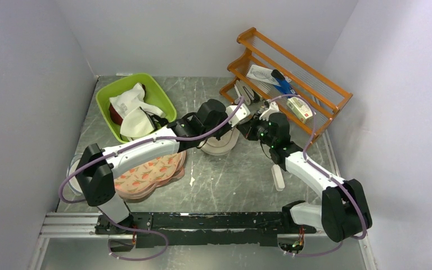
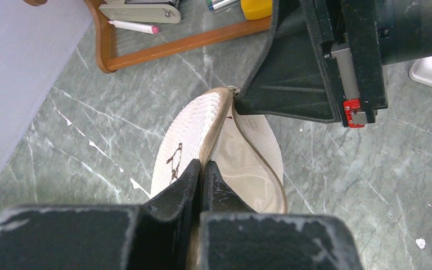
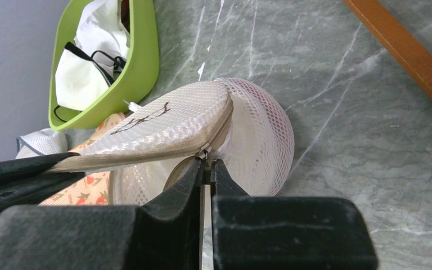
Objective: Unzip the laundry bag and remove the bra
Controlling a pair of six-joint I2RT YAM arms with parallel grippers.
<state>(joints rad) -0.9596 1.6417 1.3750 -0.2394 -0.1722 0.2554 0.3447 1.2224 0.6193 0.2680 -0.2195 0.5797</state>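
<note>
Clenched left claw pinching the beige rim of laundry bag; right claw clamped on zipper pull. White mesh drum, dark bra sketch on face, seam gaping, pale lining showing. Mid-table; green tub at ten o'clock, wooden rack at two.
</note>
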